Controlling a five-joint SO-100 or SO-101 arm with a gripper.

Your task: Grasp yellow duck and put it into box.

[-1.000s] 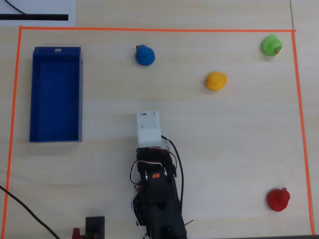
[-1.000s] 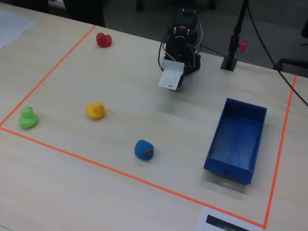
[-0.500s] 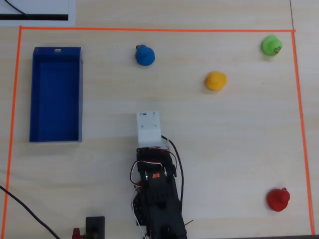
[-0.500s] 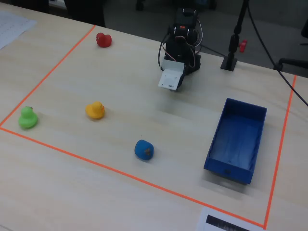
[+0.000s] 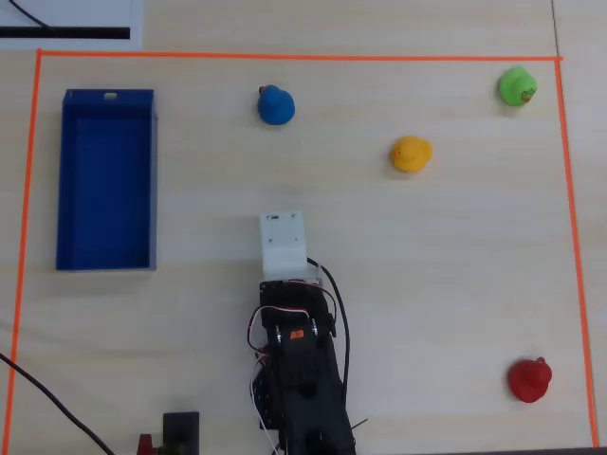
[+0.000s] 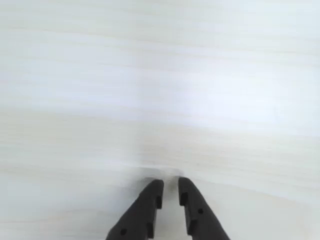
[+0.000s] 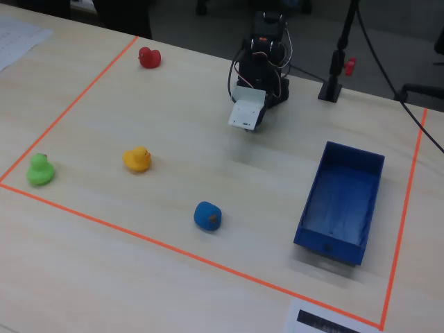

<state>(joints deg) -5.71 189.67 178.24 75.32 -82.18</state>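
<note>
The yellow duck (image 5: 411, 153) sits on the pale wooden table right of centre in the overhead view, and at the left (image 7: 137, 159) in the fixed view. The box (image 5: 104, 180) is a long deep-blue tray lying empty at the left of the overhead view and at the right (image 7: 340, 201) in the fixed view. My arm is folded back near its base, and its white wrist housing (image 5: 283, 242) covers the fingers from above. In the wrist view my gripper (image 6: 170, 183) is shut over bare table, holding nothing, far from both duck and box.
A blue duck (image 5: 275, 104), a green duck (image 5: 516, 85) and a red duck (image 5: 528, 379) stand inside the orange tape border (image 5: 285, 57). A black stand (image 7: 333, 87) and cables sit beside the arm's base. A white sheet (image 5: 71, 24) lies outside the tape.
</note>
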